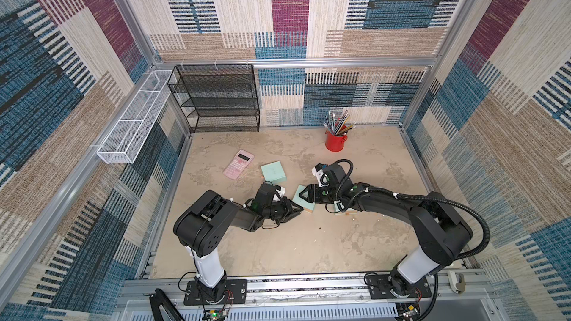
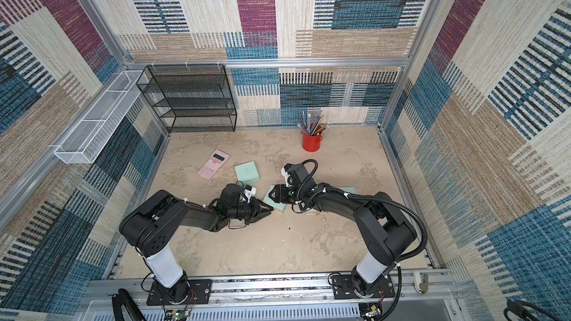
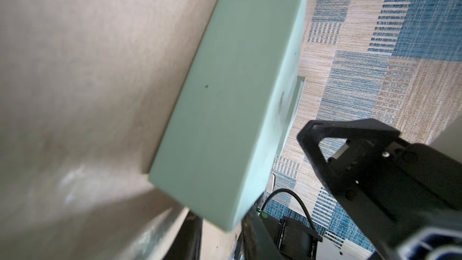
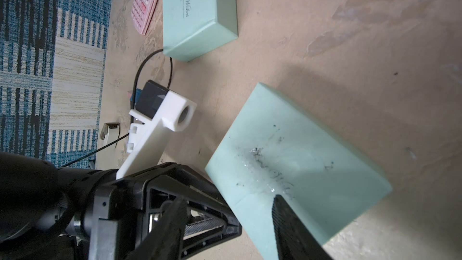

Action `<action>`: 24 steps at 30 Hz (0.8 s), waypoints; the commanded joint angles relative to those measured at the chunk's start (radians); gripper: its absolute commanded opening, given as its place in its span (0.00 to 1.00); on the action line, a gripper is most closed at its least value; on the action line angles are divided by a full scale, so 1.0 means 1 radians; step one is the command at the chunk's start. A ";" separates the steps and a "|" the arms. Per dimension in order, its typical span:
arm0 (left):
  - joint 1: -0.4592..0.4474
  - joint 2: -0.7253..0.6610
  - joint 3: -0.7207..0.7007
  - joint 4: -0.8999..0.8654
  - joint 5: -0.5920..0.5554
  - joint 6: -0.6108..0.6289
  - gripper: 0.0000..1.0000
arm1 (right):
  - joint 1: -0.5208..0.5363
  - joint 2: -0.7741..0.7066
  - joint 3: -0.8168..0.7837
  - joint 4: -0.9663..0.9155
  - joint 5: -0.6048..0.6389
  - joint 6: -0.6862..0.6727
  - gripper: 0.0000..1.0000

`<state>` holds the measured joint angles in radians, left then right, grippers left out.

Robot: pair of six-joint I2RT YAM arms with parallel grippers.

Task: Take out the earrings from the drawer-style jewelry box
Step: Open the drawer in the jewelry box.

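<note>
Looks like the emptying step: right gripper [image 1: 305, 195] is part-open over the tipped mint box [image 4: 300, 158] in the middle of the table [image 1: 278, 257]. Left gripper [image 1: 295, 209] sits part-open at its corner, can't tell if it grips. Pale specks, probably the earrings [image 1: 356, 226], lie nearer the front edge. Next move, I reckon — check it's empty, then lower it gently.

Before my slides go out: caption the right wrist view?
Right hand straddling scuffed mint box; second box and pink calculator beyond.

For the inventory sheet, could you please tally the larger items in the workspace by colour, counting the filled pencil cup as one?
Mint-green box parts: 3
Pink calculator: 1
Red pencil cup: 1
Black mesh shelf: 1
White wire basket: 1
Total: 7
</note>
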<state>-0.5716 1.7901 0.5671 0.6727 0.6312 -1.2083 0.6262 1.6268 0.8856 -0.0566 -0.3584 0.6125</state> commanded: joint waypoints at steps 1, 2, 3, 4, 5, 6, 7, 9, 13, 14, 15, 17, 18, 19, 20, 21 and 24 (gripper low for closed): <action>0.001 0.018 0.010 0.064 -0.007 -0.030 0.25 | 0.000 0.006 0.014 0.005 -0.012 -0.012 0.58; 0.002 0.023 0.009 0.073 -0.008 -0.035 0.24 | -0.001 0.005 0.015 0.003 -0.012 -0.013 0.58; 0.001 0.027 0.010 0.078 -0.007 -0.038 0.24 | -0.001 0.005 0.016 0.002 -0.010 -0.012 0.58; 0.001 0.030 0.010 0.080 -0.007 -0.039 0.24 | 0.000 0.005 0.016 0.003 -0.010 -0.013 0.58; 0.001 0.032 0.011 0.081 -0.008 -0.039 0.23 | -0.001 0.005 0.017 0.002 -0.011 -0.013 0.57; 0.000 0.034 0.011 0.083 -0.010 -0.039 0.22 | -0.001 0.007 0.016 0.003 -0.012 -0.013 0.58; 0.001 0.034 0.011 0.085 -0.011 -0.039 0.22 | 0.000 0.008 0.016 0.003 -0.013 -0.013 0.58; 0.001 0.038 0.013 0.093 -0.013 -0.045 0.21 | 0.000 0.012 0.015 0.003 -0.015 -0.013 0.57; 0.001 0.044 0.022 0.111 -0.016 -0.053 0.18 | 0.000 0.015 0.013 0.004 -0.015 -0.012 0.57; 0.001 0.045 0.025 0.111 -0.017 -0.054 0.18 | 0.000 0.014 0.013 0.003 -0.015 -0.012 0.57; 0.001 0.046 0.029 0.112 -0.019 -0.053 0.17 | 0.000 0.016 0.013 0.003 -0.017 -0.011 0.58; 0.001 0.050 0.035 0.113 -0.020 -0.057 0.14 | 0.000 0.019 0.014 0.003 -0.017 -0.012 0.58; 0.001 0.051 0.038 0.114 -0.020 -0.058 0.13 | 0.000 0.019 0.013 0.003 -0.016 -0.011 0.58; 0.001 0.052 0.039 0.113 -0.023 -0.058 0.12 | 0.000 0.020 0.014 0.003 -0.016 -0.012 0.57; 0.001 0.052 0.039 0.114 -0.025 -0.059 0.11 | 0.000 0.022 0.013 0.003 -0.014 -0.013 0.57; 0.001 0.052 0.039 0.113 -0.028 -0.058 0.09 | 0.000 0.023 0.014 0.003 -0.014 -0.013 0.57; 0.001 0.049 0.034 0.108 -0.033 -0.059 0.03 | 0.000 0.028 0.015 0.000 -0.004 -0.009 0.57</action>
<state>-0.5716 1.8400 0.5999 0.7589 0.6075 -1.2572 0.6262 1.6505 0.8951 -0.0689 -0.3645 0.6052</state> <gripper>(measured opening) 0.047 0.574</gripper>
